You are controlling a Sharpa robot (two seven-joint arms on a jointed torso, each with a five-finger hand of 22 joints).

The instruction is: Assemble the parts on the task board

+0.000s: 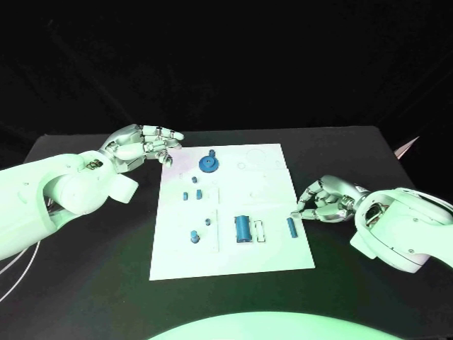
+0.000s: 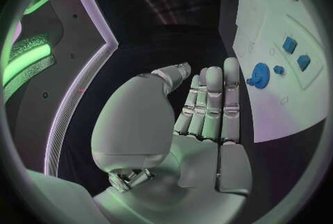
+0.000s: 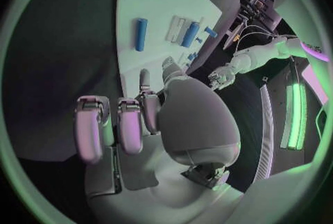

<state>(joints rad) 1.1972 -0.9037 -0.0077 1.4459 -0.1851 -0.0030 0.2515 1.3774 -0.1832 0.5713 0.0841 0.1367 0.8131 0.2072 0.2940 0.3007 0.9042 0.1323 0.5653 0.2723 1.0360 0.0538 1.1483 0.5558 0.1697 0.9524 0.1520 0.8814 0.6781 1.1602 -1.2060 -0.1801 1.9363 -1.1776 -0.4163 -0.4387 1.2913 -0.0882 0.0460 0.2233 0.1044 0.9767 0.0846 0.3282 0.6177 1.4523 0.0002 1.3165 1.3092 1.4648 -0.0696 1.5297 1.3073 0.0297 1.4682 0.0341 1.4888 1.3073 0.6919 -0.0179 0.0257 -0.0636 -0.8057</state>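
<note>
Head view: white task board (image 1: 231, 244) lies flat mid-frame on the black desk (image 1: 83, 283). Blue parts on it: a round gear-like disc (image 1: 209, 165) at upper centre, a fat cylinder (image 1: 243, 228) and a slim bar (image 1: 291, 227) lower right, small blocks at centre left. Left robot hand (image 1: 143, 145) upper left, just off the board's corner, fingers fairly straight, holding nothing I can see. Right robot hand (image 1: 323, 198) at the board's right edge near the bar, fingers bent, empty. Left wrist view: fingers (image 2: 211, 101) side by side, fairly straight, empty; disc (image 2: 258, 75) at right. Right wrist view: fingers (image 3: 118, 129) loosely curled, nothing held; bar (image 3: 141, 34) upper centre. Parts look like stiff, light, smooth plastic, likely slippery; pinch the bar across its long sides, the disc at its rim.
</note>
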